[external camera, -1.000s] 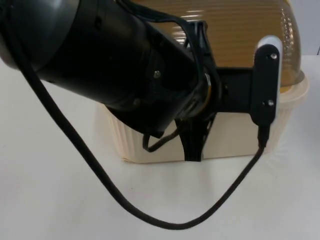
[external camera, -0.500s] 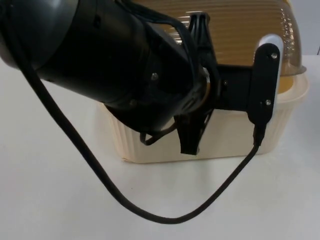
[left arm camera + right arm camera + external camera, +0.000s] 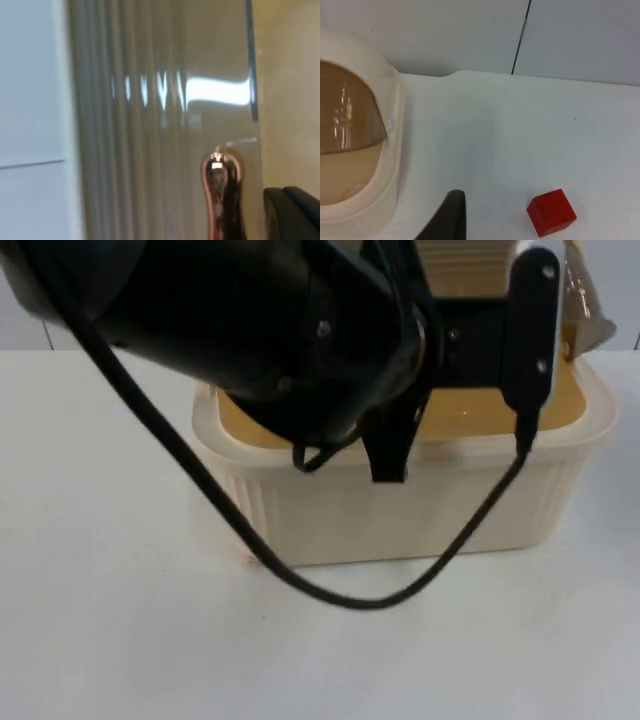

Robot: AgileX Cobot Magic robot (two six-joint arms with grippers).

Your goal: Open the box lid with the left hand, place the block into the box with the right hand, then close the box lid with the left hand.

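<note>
The red block [image 3: 551,212] lay on the counter [image 3: 545,140], apart from the box [image 3: 400,505], near the waiting right end effector [image 3: 447,217]; whether its fingers were apart could not be told. It looked small, rigid and light, best pinched across flat opposite faces. Farther back, the left end effector [image 3: 392,445] sat at the raised lid [image 3: 165,100], its grip hidden behind the arm.

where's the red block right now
The red block sits on the white table in the right wrist view, apart from the cream box, untouched.
</note>
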